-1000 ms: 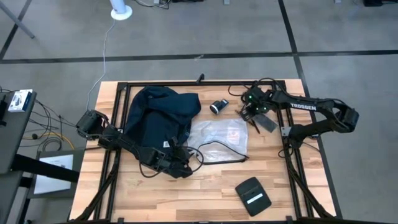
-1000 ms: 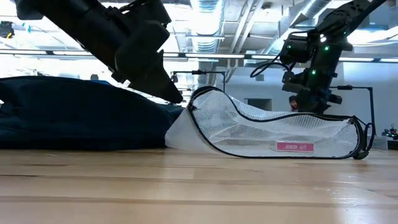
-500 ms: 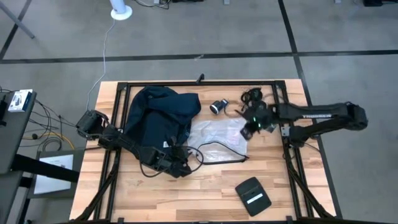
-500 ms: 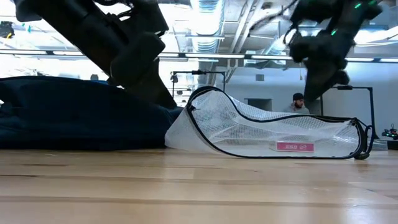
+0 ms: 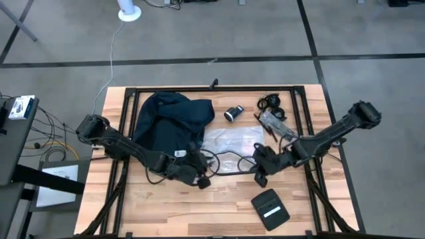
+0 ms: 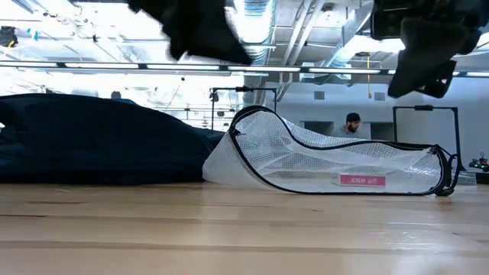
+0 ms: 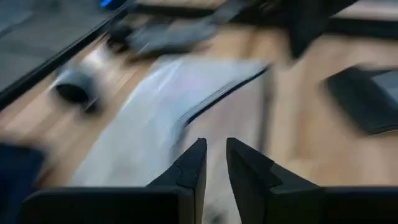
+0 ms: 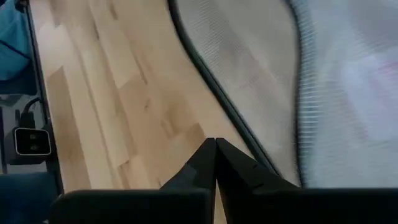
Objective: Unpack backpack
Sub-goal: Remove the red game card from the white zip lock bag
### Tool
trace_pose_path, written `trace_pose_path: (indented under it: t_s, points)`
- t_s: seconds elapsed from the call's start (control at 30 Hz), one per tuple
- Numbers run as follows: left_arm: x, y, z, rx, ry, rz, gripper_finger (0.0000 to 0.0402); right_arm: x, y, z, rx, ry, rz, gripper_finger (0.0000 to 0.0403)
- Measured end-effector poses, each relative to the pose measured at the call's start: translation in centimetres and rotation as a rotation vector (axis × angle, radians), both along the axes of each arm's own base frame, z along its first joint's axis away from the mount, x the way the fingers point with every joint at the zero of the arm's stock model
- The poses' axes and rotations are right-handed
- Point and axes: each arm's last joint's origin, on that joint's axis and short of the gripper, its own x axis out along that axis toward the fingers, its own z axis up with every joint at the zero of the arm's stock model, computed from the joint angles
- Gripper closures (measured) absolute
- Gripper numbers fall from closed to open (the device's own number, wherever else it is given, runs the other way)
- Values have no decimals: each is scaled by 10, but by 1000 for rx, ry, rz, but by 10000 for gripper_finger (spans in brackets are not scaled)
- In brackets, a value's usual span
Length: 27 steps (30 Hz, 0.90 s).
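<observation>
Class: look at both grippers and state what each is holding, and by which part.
Nothing is held. The left gripper is slightly open and empty above the clear mesh pouch; the right gripper is shut on nothing near the pouch's edge.

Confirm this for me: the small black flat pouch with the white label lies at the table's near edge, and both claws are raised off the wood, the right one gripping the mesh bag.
One part is wrong. The right claw grips nothing: the right wrist view shows its fingers shut on empty air above the wood, beside the mesh bag. The rest stands: the high view shows the black pouch at the near edge, and the low view shows both claws raised, the left claw included.
</observation>
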Motion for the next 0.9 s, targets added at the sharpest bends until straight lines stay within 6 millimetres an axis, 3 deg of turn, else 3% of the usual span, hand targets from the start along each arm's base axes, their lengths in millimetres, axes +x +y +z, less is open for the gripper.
trace_pose_path:
  t_s: [0.1,0.2,0.47,0.73,0.9]
  points:
    - [12,1,5,47,-41,-100,350,6,1,-8,-38,1,-24,402]
    - [15,10,6,89,-32,-93,350,9,0,-13,-78,8,-63,403]
    - [18,19,-8,49,71,-165,351,9,1,-11,-71,-9,-83,403]
    - [23,25,-5,37,55,-279,398,6,18,-7,-82,-97,-78,403]
    - [28,35,-21,-50,131,-389,401,14,16,-24,-136,-48,-100,403]
